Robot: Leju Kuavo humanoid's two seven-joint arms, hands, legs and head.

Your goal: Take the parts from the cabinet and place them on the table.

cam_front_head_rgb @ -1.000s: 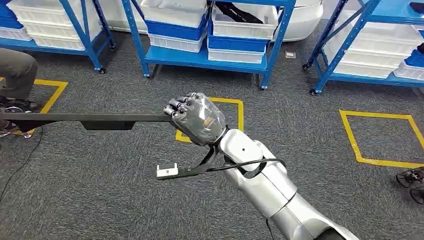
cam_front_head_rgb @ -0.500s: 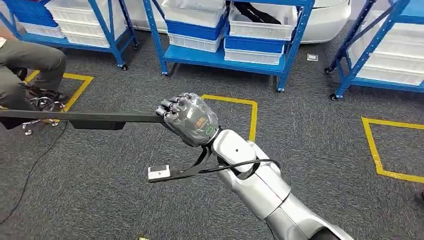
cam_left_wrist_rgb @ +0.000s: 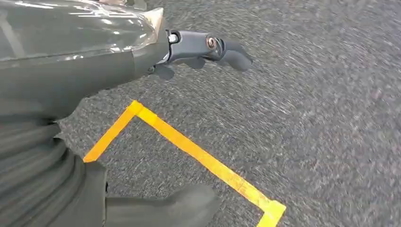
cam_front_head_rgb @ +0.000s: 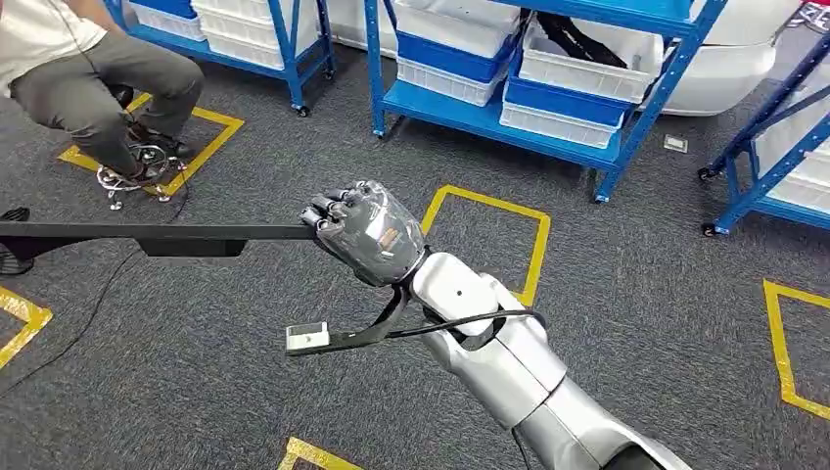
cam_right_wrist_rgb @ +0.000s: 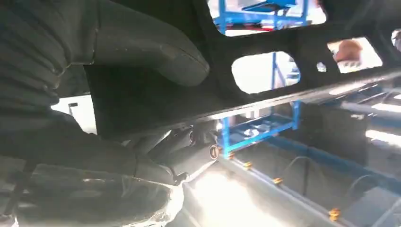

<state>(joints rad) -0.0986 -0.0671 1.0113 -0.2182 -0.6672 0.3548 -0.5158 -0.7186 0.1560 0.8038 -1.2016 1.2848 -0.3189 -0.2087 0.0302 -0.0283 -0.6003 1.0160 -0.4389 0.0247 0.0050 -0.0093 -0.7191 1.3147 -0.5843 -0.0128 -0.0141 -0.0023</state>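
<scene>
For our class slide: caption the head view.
Right hand grips a long black part above grey carpet.

Held level out to the left in the right hand: long part. Behind: shelving with bins; far left, a seated person.

The part held in the right hand was black throughout. The hand itself was dark grey under a clear glossy cover bearing a small orange mark; its arm was silver. The carpet was dark grey, speckled, marked with yellow tape squares. The racks were blue, carrying white and blue bins. A seated person wore grey trousers and a white top.
</scene>
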